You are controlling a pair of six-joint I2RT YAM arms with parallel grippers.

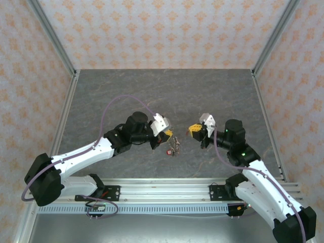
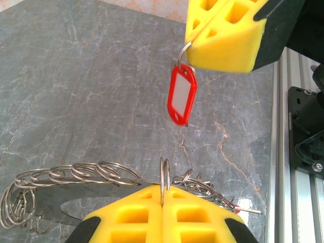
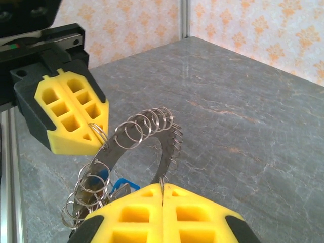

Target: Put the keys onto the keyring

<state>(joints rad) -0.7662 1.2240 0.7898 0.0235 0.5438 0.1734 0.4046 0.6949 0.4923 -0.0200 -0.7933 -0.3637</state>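
Dull metal keyring (image 3: 163, 152), glossy plastic tag (image 2: 182, 93)

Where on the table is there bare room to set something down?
Free: the far part of the table, from the back wall down to the left gripper and right gripper; also the near strip between the keyring and the rail. Crowded: the middle, around both grippers, the keyring and keys.

2 white arms (image 1: 86, 151) w/ blk joints (image 1: 135, 122), purple cables (image 1: 126, 97); yellow grid-cut claw pads (image 2: 223, 50), blk backing.
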